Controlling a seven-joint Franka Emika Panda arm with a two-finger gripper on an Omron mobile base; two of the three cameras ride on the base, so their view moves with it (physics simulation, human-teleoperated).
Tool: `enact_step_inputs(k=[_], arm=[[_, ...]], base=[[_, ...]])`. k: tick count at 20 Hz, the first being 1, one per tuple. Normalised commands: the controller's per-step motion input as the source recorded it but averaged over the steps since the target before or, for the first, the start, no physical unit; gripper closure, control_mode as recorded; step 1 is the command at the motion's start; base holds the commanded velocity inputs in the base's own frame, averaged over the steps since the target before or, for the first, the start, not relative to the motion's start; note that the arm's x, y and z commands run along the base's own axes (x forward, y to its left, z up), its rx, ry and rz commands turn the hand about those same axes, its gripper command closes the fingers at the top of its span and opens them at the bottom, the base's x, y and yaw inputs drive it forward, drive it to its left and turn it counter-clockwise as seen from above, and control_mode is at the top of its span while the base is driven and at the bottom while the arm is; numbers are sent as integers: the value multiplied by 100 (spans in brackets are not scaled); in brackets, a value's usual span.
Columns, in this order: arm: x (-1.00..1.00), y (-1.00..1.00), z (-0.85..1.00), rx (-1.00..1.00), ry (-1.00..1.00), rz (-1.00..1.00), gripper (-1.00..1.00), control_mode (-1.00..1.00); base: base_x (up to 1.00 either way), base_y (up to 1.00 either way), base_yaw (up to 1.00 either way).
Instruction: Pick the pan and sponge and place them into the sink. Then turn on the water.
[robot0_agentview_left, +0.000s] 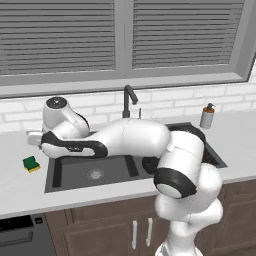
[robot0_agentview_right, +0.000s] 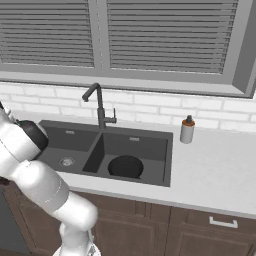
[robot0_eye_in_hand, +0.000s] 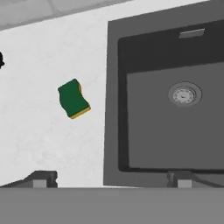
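The green and yellow sponge (robot0_agentview_left: 31, 163) (robot0_eye_in_hand: 73, 99) lies on the white counter, left of the sink (robot0_agentview_left: 64, 172) (robot0_agentview_right: 169, 150) (robot0_eye_in_hand: 113, 87). The black pan (robot0_agentview_right: 125, 166) (robot0_agentview_left: 149, 164) sits in the sink's right basin; in the left base view the arm covers most of it. My gripper (robot0_eye_in_hand: 113, 179) is open with nothing between its fingers. It hangs above the sink's left rim, and the sponge is off to its left. The dark gooseneck faucet (robot0_agentview_left: 129, 100) (robot0_agentview_right: 100, 106) stands behind the divider, and no water runs from it.
A soap dispenser bottle (robot0_agentview_left: 207, 116) (robot0_agentview_right: 187, 130) stands on the counter right of the sink. The left basin holds only its round drain (robot0_eye_in_hand: 184, 94) (robot0_agentview_left: 95, 174). A white brick wall and a window with blinds rise behind the counter.
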Motion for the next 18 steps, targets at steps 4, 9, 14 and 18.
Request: enact_step_inputs(k=[4, 9, 14, 18], arm=[[16, 54, -28, 2, 14, 0, -100, -100], [3, 31, -1, 0, 12, 0, -100, -100], [0, 21, 0, -6, 11, 0, -100, -100], [1, 31, 0, -15, 10, -1, -100, -100]], base=[[0, 0, 0], [0, 0, 0], [0, 0, 0], [0, 0, 0]])
